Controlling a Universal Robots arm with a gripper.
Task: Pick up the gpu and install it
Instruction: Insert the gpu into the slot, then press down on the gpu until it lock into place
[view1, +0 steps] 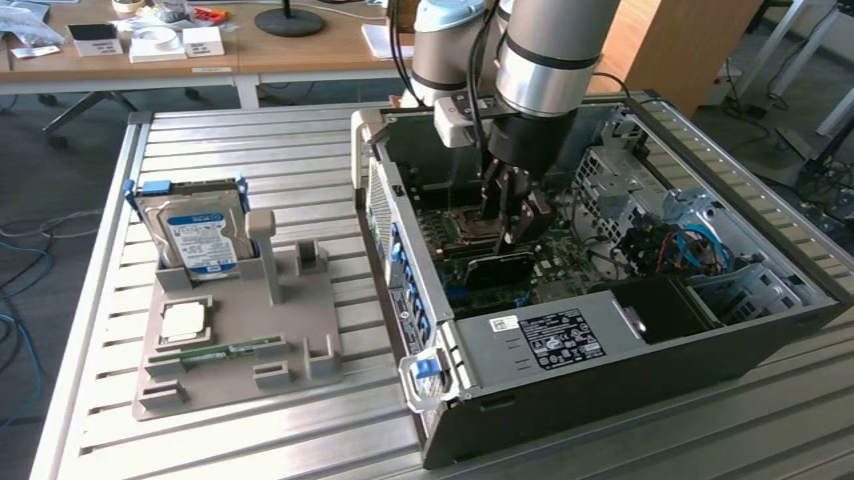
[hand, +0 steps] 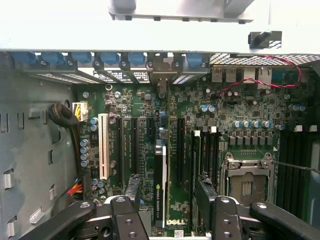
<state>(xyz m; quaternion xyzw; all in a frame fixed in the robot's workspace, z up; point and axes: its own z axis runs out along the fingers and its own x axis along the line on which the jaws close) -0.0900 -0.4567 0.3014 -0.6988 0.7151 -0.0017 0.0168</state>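
Inside the open computer case (view1: 747, 330), pincer (hand: 169, 197) spread wide, empty, straddling the seated gpu (hand: 160, 185) without touching.

The open computer case (view1: 601, 330) gives the only way down to the motherboard (hand: 145, 145), and the arm fills the middle of that opening. The tool (hand: 170, 197) hangs over the board with fingers (hand: 132, 187) apart; the gpu (hand: 160, 185) stands edge-up in its slot in the gap between them. In the exterior view, the power supply (view1: 561, 335) blocks the case at 6 o'clock and drive cages (view1: 627, 190) crowd 3 o'clock. At 9 o'clock the tabletop (view1: 267, 130) lies open around the grey fixture (view1: 240, 330).
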